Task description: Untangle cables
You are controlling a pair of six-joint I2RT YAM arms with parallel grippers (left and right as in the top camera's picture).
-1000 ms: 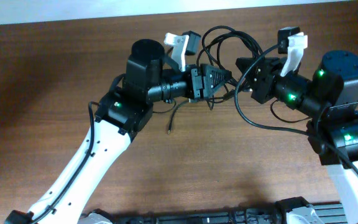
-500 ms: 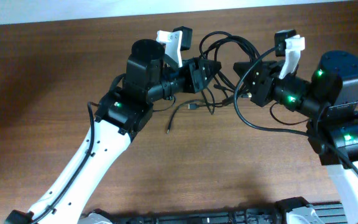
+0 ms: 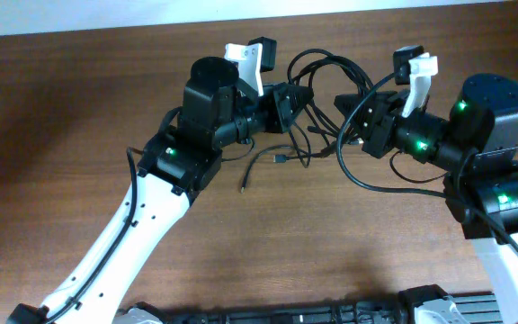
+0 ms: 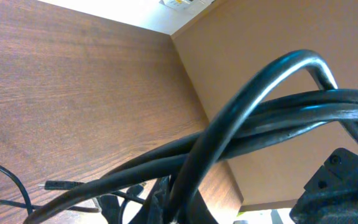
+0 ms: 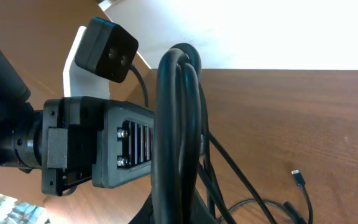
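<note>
Overhead, the 2 arms meet tip to tip above the table (image 3: 79,108), and the cables (image 3: 325,90) hang bunched in the gap between the left gripper (image 3: 306,95) and the right gripper (image 3: 343,103). Most of the bunch is off the wood and loops out beyond both sets of fingers. That reads as a lift meant to let slack strands drop clear of the tangle. 1 loose plug (image 3: 280,158) lies on the table short of the left fingertips, toward that arm's base.

Right wrist view: several strands run packed side by side, slack, up from the fingers and over in a loop. They vanish between dark finger shapes at the bottom edge, so I judge those fingers pinched on the cables, giving the other arm an anchor to pull against. The left gripper's body stands just behind the strands.

Left wrist view: thick strands cross right before the lens, 1 arching over the rest. Its fingers barely show, but they are closed.

Untangling looks early, since the strands cross each other at the fingers. The next move likely calls for drawing the 2 grippers apart slowly. A hard pull could cinch the crossing tighter.
</note>
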